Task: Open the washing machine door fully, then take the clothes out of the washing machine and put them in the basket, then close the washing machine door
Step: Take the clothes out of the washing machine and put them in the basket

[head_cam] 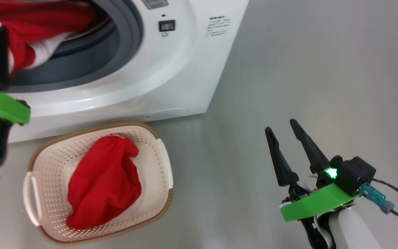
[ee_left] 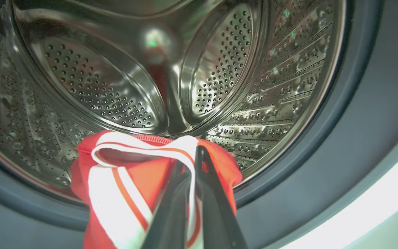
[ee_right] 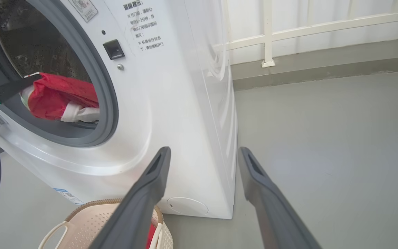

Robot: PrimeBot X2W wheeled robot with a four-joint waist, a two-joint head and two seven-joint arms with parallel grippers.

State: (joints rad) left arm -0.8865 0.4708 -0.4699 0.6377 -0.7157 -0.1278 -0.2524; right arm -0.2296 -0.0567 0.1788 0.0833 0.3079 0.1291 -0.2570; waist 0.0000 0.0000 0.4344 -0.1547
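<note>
At the mouth of the washing machine [head_cam: 171, 69], the left tool [ee_left: 192, 162], clamped on a red striped garment [ee_left: 130, 180], could snag it on the rubber ring [ee_left: 351, 103] or drop it short of the basket [head_cam: 47, 155]; the right tool [head_cam: 280, 125] stands apart.

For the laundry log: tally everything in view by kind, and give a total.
Cream basket: 1
Plain red garment, in it: 1
Striped red garment, pinched by left gripper: 1
Washing machine: 1
Grippers, counting the open right gripper: 2
Total: 6
</note>
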